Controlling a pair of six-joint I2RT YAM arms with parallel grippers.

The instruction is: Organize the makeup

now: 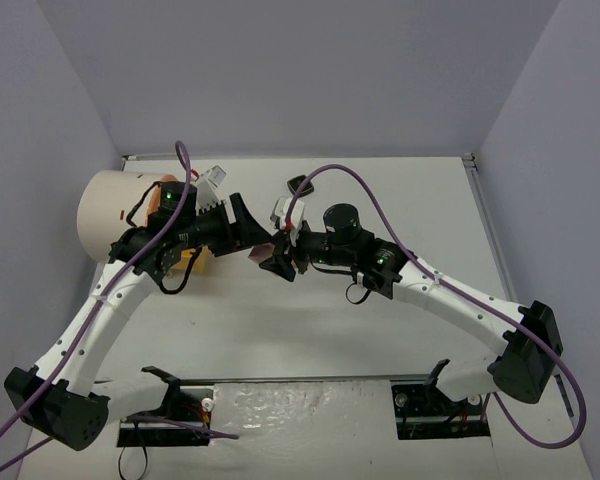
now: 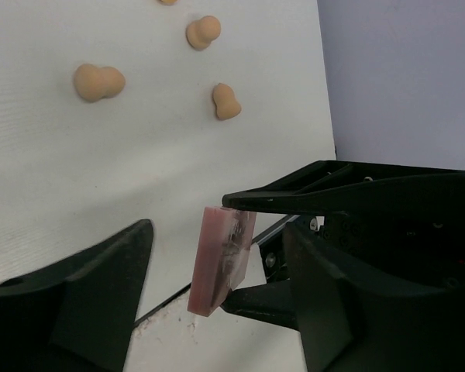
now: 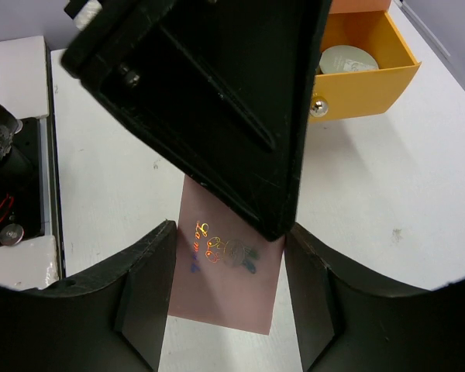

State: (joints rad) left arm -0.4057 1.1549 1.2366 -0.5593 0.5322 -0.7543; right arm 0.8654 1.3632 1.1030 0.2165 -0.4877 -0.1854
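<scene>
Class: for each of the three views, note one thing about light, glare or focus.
Top external: even light, soft shadows, glare on the glossy strip between the arm bases. Left wrist: the near jaws are dark and blurred, while the pad and the sponges are sharp. Right wrist: the pad's foil print glints in rainbow colours.

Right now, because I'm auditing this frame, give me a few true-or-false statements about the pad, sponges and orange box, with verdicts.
1. The right gripper holds the pink pad by its edges. True.
2. The left gripper has its jaws clamped on the pad. False: they flank it with gaps.
3. Peach sponges lie on the table. True.
4. The orange box is empty. False: a pale disc lies inside.
</scene>
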